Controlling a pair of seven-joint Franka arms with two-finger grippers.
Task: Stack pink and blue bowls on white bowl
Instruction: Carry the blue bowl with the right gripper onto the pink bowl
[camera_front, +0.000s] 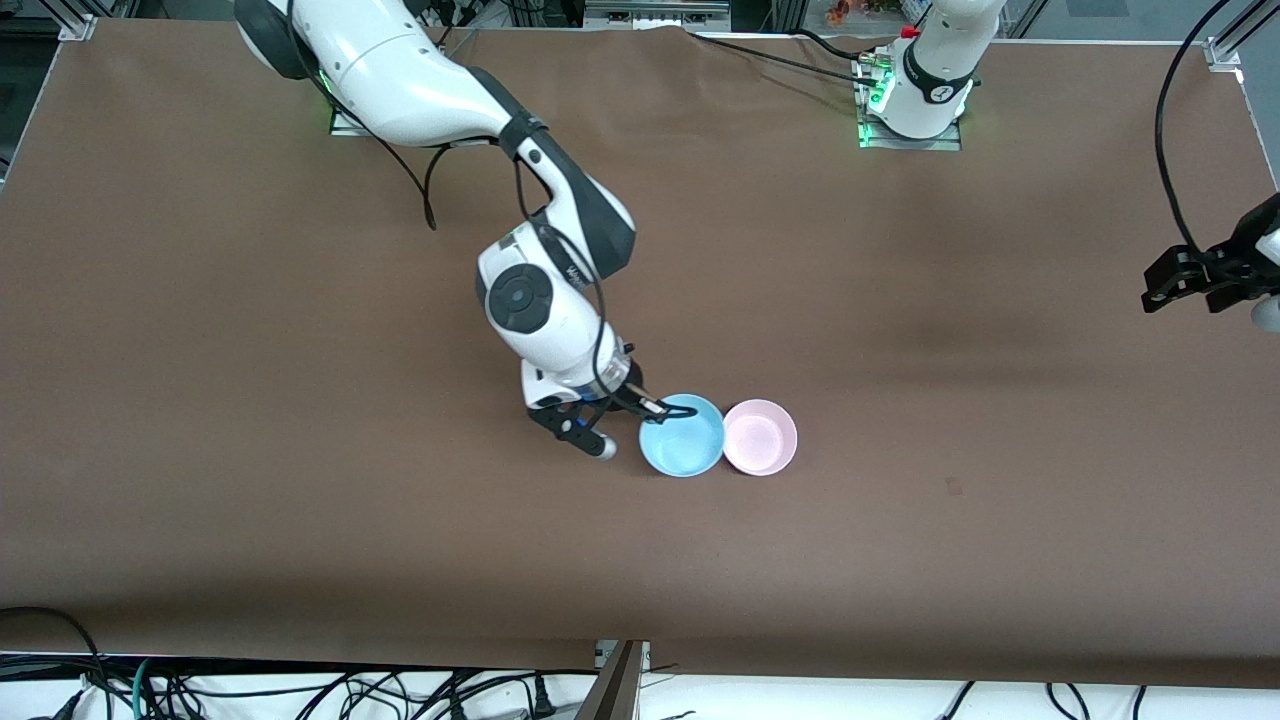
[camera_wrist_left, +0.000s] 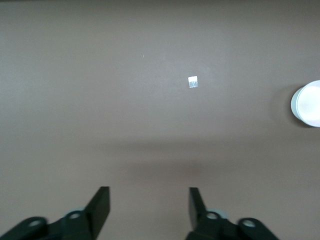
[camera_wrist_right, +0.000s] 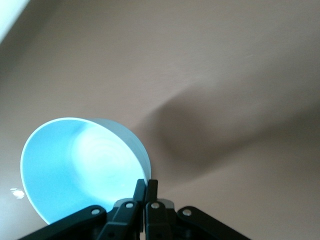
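**Blue bowl in my right end effector, pink bowl beside it**

My right end effector (camera_front: 668, 409) is clamped on the rim of the blue bowl (camera_front: 682, 436), at the part of the rim nearest my right arm's base. In the right wrist view my two fingers (camera_wrist_right: 145, 192) are pressed close together with the thin wall of the blue bowl (camera_wrist_right: 75, 165) between them, one finger inside and one outside. From that angle the bowl looks tilted and seems lifted off the brown tabletop (camera_front: 300, 450), though I cannot be sure how far it clears the surface.

The pink bowl (camera_front: 760, 436) sits stacked in the white bowl just beside the blue one, toward my left arm's end; their rims look to be touching or nearly so in the front view.

My left arm waits. Its end effector (camera_front: 1185, 280) hangs over the tabletop's edge at my left arm's end, well apart from the bowls. In the left wrist view its fingers (camera_wrist_left: 100, 205) are spread wide with nothing between them, and a pale round bowl shape (camera_wrist_left: 307, 104) shows at the picture's edge; its colour I cannot tell for certain.
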